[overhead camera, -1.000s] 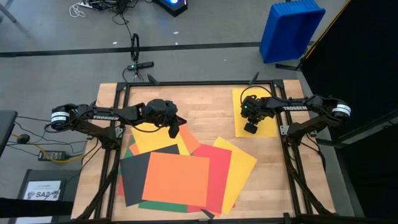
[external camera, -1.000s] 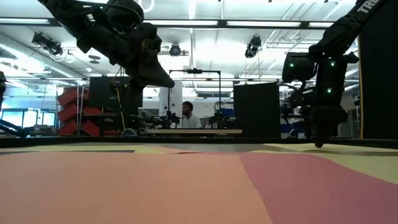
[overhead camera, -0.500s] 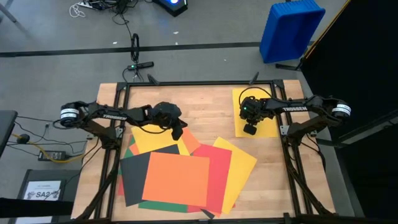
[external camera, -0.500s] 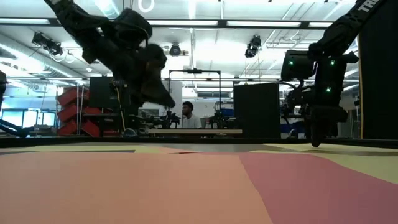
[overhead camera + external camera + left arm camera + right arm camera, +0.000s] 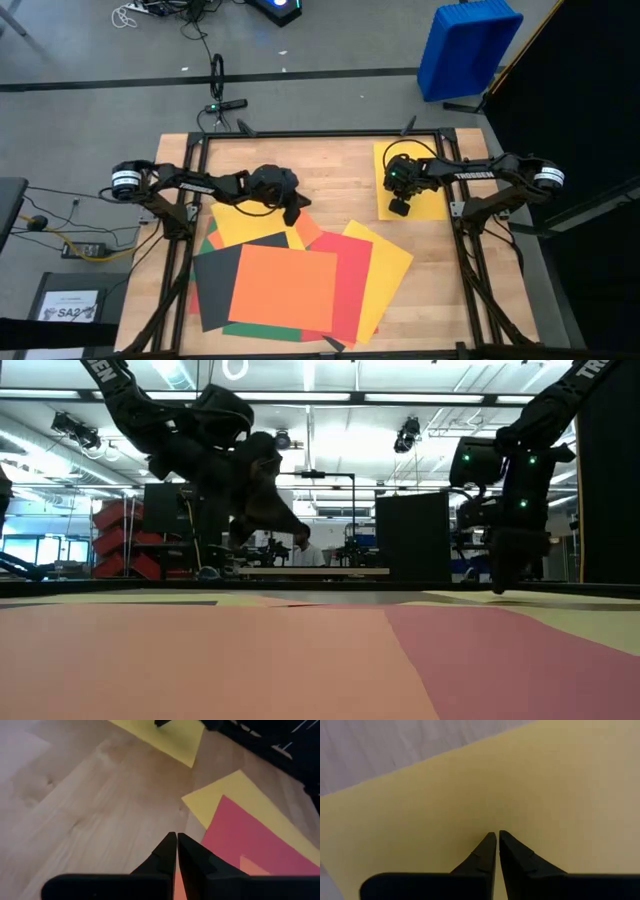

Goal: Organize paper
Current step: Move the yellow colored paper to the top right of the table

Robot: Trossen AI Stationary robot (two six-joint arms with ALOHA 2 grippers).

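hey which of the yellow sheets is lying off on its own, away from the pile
The yellow sheet at the table's far right corner, under the right gripper. It touches no other paper; the other yellow sheets overlap the red and orange ones in the pile.

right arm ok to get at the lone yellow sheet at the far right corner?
Probably yes. The right gripper, jaws shut, hangs right over that yellow sheet, which lies flat on bare table with nothing on it. The left gripper is away over the pile.

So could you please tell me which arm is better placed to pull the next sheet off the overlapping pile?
Probably left: the left gripper, shut, hovers over the pile's far edge.
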